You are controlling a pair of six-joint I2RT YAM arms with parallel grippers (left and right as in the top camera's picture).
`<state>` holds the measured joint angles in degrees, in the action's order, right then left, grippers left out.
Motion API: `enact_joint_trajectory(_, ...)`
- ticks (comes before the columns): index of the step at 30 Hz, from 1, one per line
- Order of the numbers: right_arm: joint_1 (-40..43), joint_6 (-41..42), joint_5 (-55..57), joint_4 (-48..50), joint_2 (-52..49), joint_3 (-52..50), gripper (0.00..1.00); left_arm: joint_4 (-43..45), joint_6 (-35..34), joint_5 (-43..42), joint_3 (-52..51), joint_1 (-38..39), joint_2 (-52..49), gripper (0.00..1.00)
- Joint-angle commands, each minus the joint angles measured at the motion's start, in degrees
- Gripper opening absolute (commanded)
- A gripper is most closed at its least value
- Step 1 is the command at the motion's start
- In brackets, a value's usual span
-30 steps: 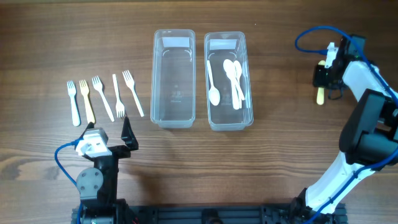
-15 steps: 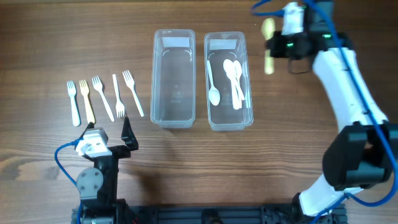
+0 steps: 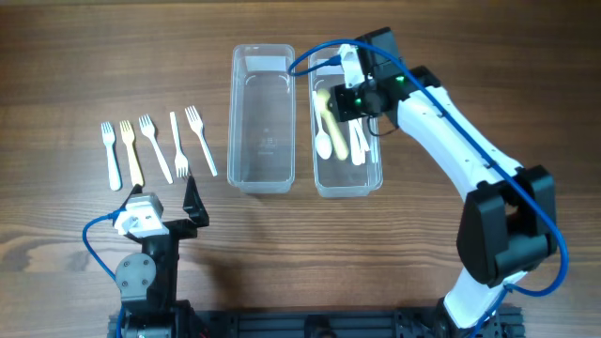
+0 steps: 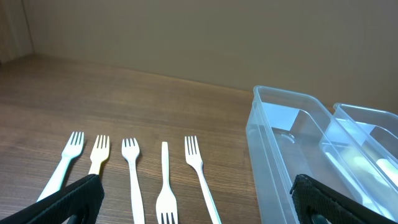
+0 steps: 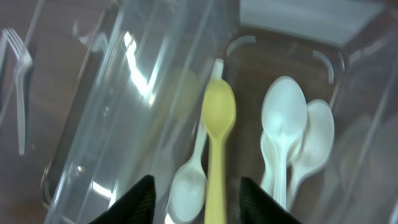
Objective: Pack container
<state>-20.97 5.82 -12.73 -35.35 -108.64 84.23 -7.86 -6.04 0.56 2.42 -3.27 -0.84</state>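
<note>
Item 1, right claw (image 5: pixel 198 200): its fingers stand apart on either side of a handle. Where they might touch it is cut off by the bottom edge of the wrist view, so I cannot tell whether it grips.

Item 2, yellow spoon (image 5: pixel 217 142): it runs straight out from that claw, bowl end farthest from it. Its long axis follows the length of the right container (image 3: pixel 346 192), bowl toward the labelled end. It sits over the container's left half, and the right arm is the only arm near it.

Item 3, white spoons (image 5: pixel 284 119): these are in the same container, one below and left of the yellow spoon and the rest in a stack to its right. (How many are stacked is hard to make out; they overlap.) The blurred wrist view does not show how high the yellow spoon is above them.

Item 4, left container (image 3: pixel 263 187): I see nothing in it.

Item 5, five forks (image 3: pixel 155 148): in a row on the worktop, well apart from the right claw.

Item 6, left claw (image 3: pixel 164 200): parked just short of the forks, fingers spread wide, holding nothing.
</note>
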Motion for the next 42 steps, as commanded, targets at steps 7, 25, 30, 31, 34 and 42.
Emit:
enact_joint_trajectory(7,6.34,1.62,15.28,-4.44,0.66,16.44,0.50,0.15,1.33,-0.52,-0.37,0.44,0.35,1.00)
enact_joint_trajectory(25,22.45,-2.80,21.94,-10.71,0.11,18.45,1.00,0.15,1.33,-0.52,-0.37,0.44,0.35,1.00)
enact_joint_trajectory(30,22.45,-2.80,21.94,-10.69,0.11,18.45,1.00,0.15,1.33,-0.52,-0.37,0.44,0.35,1.00)
enact_joint_trajectory(31,22.45,-2.78,21.94,-10.71,0.11,18.45,1.00,0.15,1.33,-0.52,-0.37,0.44,0.35,1.00)
enact_joint_trajectory(34,22.45,-2.80,21.94,-10.71,0.11,18.45,1.00,0.17,1.33,0.13,-0.37,0.44,0.35,1.00)
enact_joint_trajectory(42,22.45,-2.80,21.94,-10.71,0.11,18.45,1.00,3.41,0.57,-0.09,1.03,0.42,0.04,1.00)
